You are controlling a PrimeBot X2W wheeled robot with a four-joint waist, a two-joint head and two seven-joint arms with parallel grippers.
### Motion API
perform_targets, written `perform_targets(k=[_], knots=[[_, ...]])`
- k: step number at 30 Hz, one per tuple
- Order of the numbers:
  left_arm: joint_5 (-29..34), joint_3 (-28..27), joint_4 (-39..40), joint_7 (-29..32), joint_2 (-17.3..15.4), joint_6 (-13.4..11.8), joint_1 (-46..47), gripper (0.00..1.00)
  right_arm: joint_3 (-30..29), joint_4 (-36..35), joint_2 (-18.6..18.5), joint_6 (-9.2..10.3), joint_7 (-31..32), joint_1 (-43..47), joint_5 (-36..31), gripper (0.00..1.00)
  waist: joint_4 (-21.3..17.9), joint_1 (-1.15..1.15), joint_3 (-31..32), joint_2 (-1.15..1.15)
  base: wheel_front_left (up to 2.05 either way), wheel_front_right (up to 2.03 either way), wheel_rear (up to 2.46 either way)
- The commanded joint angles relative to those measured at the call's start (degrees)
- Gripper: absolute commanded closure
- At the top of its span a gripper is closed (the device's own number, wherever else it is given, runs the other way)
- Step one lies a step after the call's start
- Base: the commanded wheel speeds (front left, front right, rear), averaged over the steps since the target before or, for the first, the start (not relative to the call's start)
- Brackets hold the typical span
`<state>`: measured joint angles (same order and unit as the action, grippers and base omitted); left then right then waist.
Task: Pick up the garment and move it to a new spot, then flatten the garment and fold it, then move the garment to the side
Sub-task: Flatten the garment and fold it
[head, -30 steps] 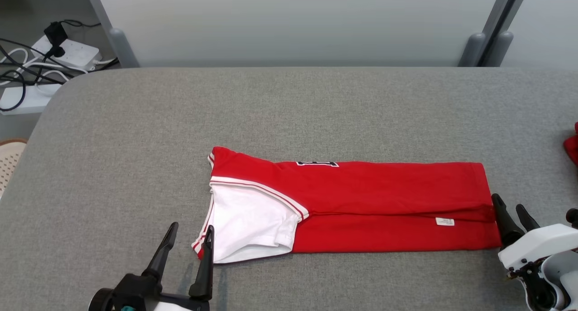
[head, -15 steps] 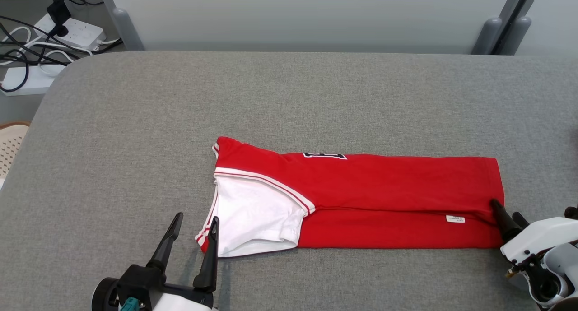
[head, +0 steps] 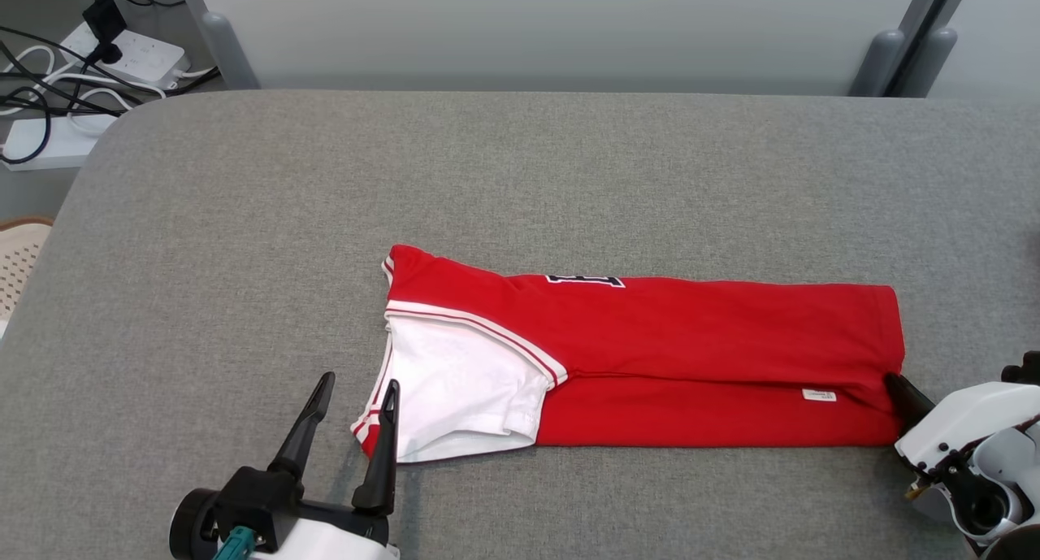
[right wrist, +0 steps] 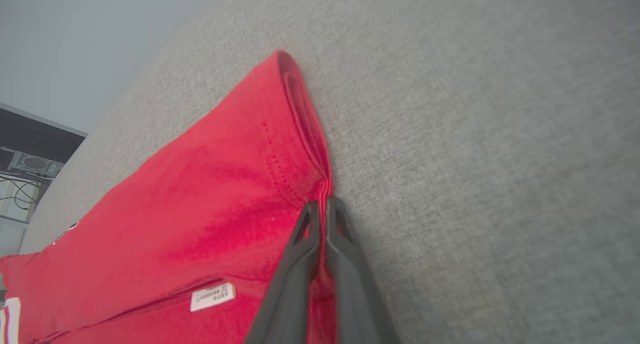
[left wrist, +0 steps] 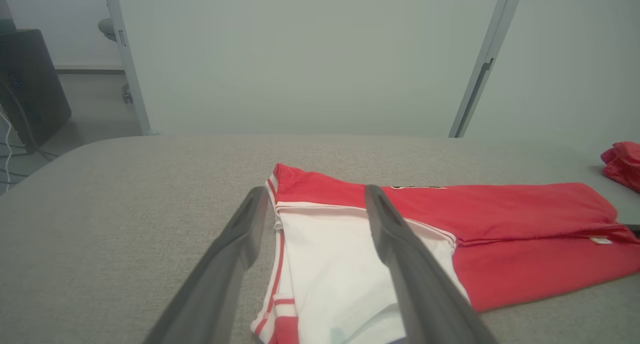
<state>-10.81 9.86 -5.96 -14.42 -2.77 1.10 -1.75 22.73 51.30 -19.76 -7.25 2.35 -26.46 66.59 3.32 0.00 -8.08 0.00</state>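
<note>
Left of the garment, beside its white sleeve, the left gripper hovers over the grey table, fingers spread wide on either side of the cuff edge. The garment, red and folded into a long strip, lies flat on that table. At the garment's right end, the right gripper has its fingers pinched tight on the hem.

table: grey fabric top | wall: pale partition panels | floor (far left): power strips, cables

The garment is red with a white, red-striped sleeve; the table is speckled grey.
</note>
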Motion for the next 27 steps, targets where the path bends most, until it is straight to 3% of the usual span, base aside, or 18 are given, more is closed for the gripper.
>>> perform_targets(k=[1,11,27], knots=[[-0.54,-1.73,1.36,-0.58,-0.1,-0.37,2.4,0.0,1.66,-0.39,-0.31,-0.24,0.59,1.05,0.42,1.0,0.0,0.0,0.12,0.0,0.0,0.0,0.0],[-1.05,-1.81,1.67,-0.58,-0.1,-0.61,2.0,0.0,2.93,-6.07,-3.71,-0.24,-4.21,1.93,1.36,1.0,-0.46,0.0,0.84,0.0,0.0,0.0,0.0],[-1.03,-1.87,1.96,-0.58,-0.1,-0.75,1.66,0.0,4.13,-15.28,-8.67,-0.24,-6.1,3.74,2.09,1.0,-1.29,0.0,1.85,0.0,0.0,0.0,0.0]])
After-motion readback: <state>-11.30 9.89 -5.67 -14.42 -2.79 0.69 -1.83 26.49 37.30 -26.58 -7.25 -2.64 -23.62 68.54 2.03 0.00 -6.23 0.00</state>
